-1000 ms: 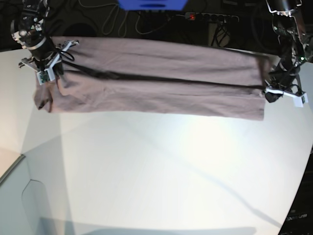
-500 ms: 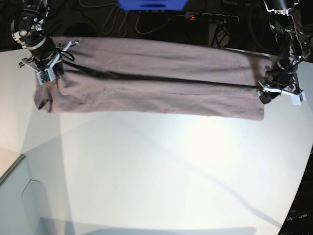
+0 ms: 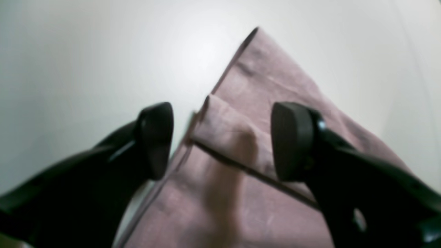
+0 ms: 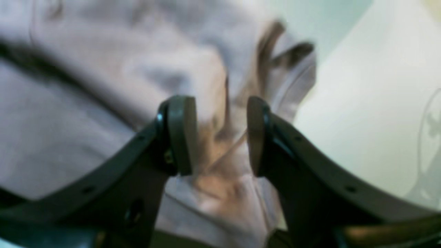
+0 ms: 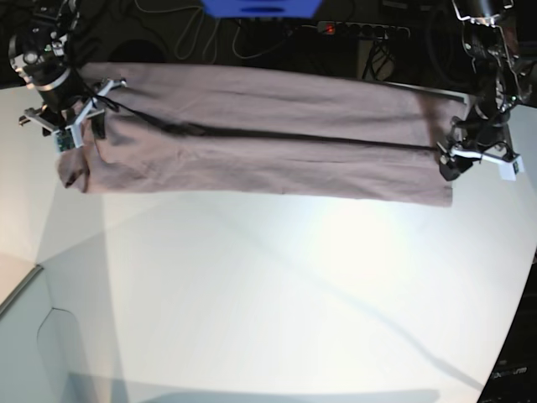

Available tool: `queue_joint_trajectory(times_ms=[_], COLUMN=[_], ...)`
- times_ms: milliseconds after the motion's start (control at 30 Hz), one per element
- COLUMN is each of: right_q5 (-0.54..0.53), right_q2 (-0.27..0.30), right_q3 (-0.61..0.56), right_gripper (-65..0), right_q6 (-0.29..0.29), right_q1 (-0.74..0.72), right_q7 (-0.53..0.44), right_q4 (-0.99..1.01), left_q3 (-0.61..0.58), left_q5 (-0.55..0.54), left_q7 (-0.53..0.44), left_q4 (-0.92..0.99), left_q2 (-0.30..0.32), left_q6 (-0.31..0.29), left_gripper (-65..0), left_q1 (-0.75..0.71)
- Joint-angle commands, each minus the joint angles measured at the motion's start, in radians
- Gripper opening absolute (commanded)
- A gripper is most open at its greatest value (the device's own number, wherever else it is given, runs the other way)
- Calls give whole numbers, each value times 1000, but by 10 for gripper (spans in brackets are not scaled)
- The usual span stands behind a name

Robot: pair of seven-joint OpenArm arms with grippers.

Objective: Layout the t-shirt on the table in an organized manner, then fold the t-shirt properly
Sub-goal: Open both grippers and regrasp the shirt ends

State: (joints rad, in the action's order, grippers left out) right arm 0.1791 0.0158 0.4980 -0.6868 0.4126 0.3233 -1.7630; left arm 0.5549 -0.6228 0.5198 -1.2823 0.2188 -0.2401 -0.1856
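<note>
The mauve t-shirt lies as a long folded band across the far part of the white table, with a dark fold line running along it. My left gripper stands at the band's right end. In the left wrist view it is open, and a folded corner of the t-shirt lies between the fingers without touching them. My right gripper is at the band's left end. In the right wrist view it is open over rumpled t-shirt cloth.
Behind the table's far edge are dark cables, a power strip with a red light and a blue object. The table's curved edge runs down the lower left. White tabletop stretches in front of the shirt.
Both grippers have opened and let go of the shirt's ends. The right arm has shifted a little to the left and up; the left gripper has edged inward over the shirt's end.
</note>
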Motion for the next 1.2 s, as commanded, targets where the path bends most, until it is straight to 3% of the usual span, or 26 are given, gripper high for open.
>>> queue_joint_trajectory(times_ms=[0,200,833,900,1100,1133,1167], right_q5=[-11,-11,-11,-11,-11,-11,-11], right_q2=[-3,-29,22,22,26,34,37], right_q3=[1,-25,-31,-31,-28,-28,-28], right_gripper=[-398,-398,-397,-397,-397,-397,-397], right_q6=[-11,-11,-11,-11,-11,-11,-11], right_q1=[2,-7,-100,-100,-100,-100,-100], right_q7=[-19,-19,-23,-23,-23,-23,-23], right_q4=[-31,1,268,268,265,263,263], left_q3=[4,4,-26,-31,-26,-26,-29], left_q5=[-10,-10,-9,-9,-1,-1,-1], left_q7=[-20,-20,10,32,33,33,33], left_q4=[-13,36,86,86,86,86,86], left_q2=[17,17,-19,-19,-37,-37,-37], left_q6=[-8,-8,-8,-8,-8,-8,-8], left_gripper=[-217,-217,-222,-262,-602,-650,-650], left_q1=[8,13,30,33,48,53,53])
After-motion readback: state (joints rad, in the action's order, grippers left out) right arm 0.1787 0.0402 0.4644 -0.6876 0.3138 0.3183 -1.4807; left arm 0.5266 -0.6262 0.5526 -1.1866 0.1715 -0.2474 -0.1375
